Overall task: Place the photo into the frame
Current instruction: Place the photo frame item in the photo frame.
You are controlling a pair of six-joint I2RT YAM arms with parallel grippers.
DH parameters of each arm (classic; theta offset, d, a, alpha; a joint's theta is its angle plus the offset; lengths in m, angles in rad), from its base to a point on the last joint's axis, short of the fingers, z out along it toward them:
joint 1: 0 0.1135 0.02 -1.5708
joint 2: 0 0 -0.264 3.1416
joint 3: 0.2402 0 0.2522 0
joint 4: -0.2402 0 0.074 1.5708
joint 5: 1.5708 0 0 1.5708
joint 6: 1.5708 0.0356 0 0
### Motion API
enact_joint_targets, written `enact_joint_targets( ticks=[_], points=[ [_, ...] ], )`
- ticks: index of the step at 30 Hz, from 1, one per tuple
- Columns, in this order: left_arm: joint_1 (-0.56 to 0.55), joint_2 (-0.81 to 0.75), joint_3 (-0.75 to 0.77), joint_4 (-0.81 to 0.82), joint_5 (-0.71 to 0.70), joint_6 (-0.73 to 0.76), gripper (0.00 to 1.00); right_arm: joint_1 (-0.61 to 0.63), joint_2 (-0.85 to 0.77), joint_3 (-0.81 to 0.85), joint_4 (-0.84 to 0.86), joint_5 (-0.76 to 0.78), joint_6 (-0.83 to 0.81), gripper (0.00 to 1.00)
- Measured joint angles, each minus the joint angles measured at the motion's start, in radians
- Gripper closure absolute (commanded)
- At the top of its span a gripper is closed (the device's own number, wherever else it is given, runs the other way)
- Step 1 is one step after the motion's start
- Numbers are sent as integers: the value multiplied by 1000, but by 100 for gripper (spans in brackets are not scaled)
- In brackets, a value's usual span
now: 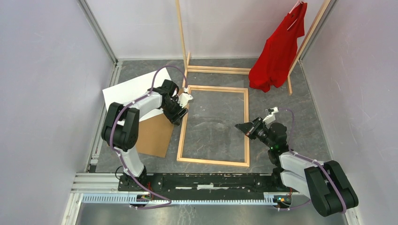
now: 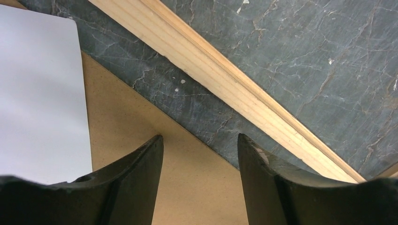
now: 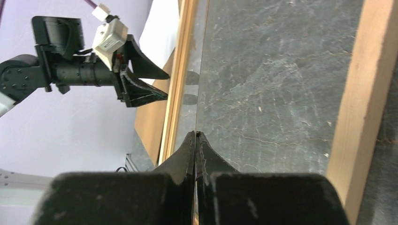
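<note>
Top view of a dark marbled table (image 1: 305,108) walled on three sides. No brand name or writing can be read anywhere.

There are two robot arms, one frame, one photo, one brown board, one thin clear sheet, and one red shirt (image 1: 277,56) on one wooden rack (image 1: 182,33).

The frame (image 1: 213,162) lies flat at the centre, its long sides running from 12 to 6 o'clock, with dark tabletop showing inside it. The photo (image 1: 131,89) lies outside the frame, at its 10 o'clock, white side up. The photo's far corner is near the left wall and its near edge overlaps the board (image 1: 155,136). The board sits at the frame's 8 o'clock, and a narrow strip of bare table separates it from the frame's left rail. The rack and shirt stand at the frame's 1 o'clock, against the back wall.

The left gripper (image 1: 179,115) hovers at the frame's 9 o'clock. Its jaws are spread with nothing between them, and they point down at the board's edge and the strip beside the left rail. Its arm crosses over the photo.

The right gripper (image 1: 238,126) is at the frame's 3 o'clock, just inside the right rail. It is clenched tight on the edge of a thin clear sheet, with its tips pointing toward 9 o'clock.

Bare table lies beyond the right gripper, out to the right wall.
</note>
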Motion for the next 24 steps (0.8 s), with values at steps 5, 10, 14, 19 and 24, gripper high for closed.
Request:
enact_joint_targets(
  ticks=[5, 10, 14, 19, 24],
  points=[
    [0, 0, 0, 5, 0, 0, 38, 0, -2, -16, 75, -23, 22, 100],
    [0, 0, 0, 9, 0, 0, 40, 0, -2, -28, 128, -30, 43, 100],
    [0, 0, 0, 10, 1, 0, 41, 0, 5, -40, 156, -25, 64, 100],
    [0, 0, -1, 11, 2, 0, 41, 1, 17, -48, 188, -21, 84, 100],
    [0, 0, -1, 11, 5, 0, 42, 3, 19, -48, 209, -14, 95, 100]
  ],
)
